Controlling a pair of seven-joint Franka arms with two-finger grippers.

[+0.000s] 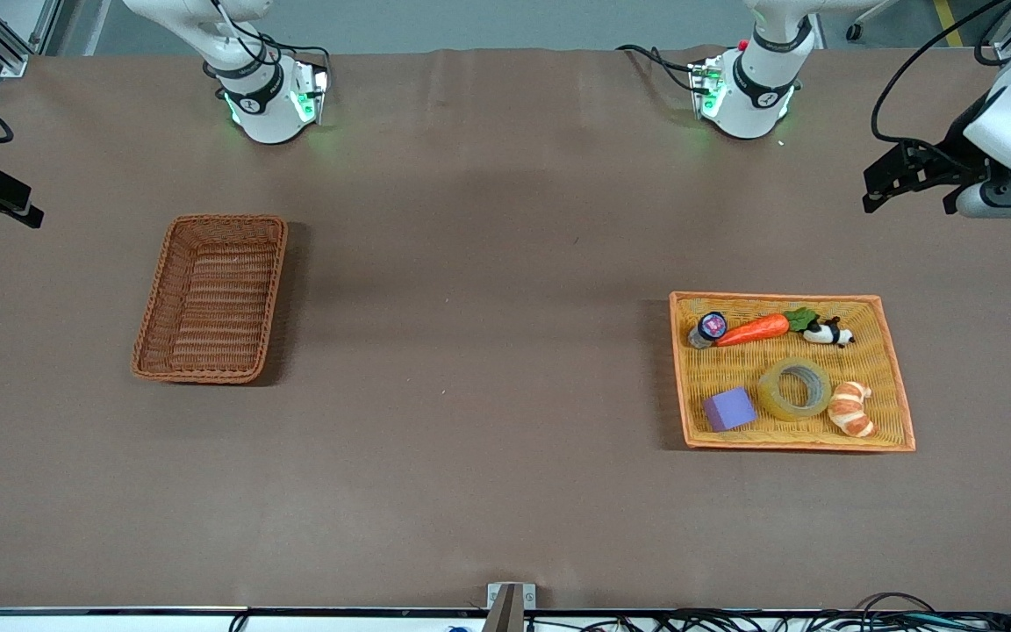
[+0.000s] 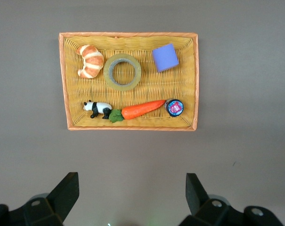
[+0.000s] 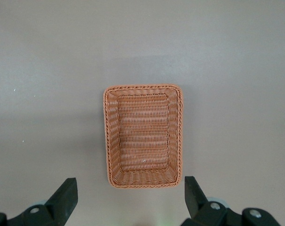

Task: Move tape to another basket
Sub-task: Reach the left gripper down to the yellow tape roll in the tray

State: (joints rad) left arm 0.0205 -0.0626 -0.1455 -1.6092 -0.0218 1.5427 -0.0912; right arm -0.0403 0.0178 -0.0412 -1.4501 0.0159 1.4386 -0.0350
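Note:
The tape (image 1: pixel 773 397), a translucent yellowish ring, lies flat in the yellow basket with an orange rim (image 1: pixel 773 298), between a purple cube (image 1: pixel 728 409) and a croissant (image 1: pixel 850 408). It also shows in the left wrist view (image 2: pixel 108 71). The reddish-brown wicker basket (image 1: pixel 211 298) stands empty toward the right arm's end, and also shows in the right wrist view (image 3: pixel 143 136). My left gripper (image 1: pixel 870 189) is open and empty, up in the air at the left arm's end (image 2: pixel 133 193). My right gripper (image 1: pixel 32 204) is open and empty, up at the right arm's end (image 3: pixel 131 195).
The yellow basket (image 2: pixel 128 34) also holds a carrot (image 1: pixel 756 329), a panda figure (image 1: pixel 828 333) and a small round jar (image 1: pixel 710 326), all farther from the front camera than the tape. Brown table surface lies between the two baskets.

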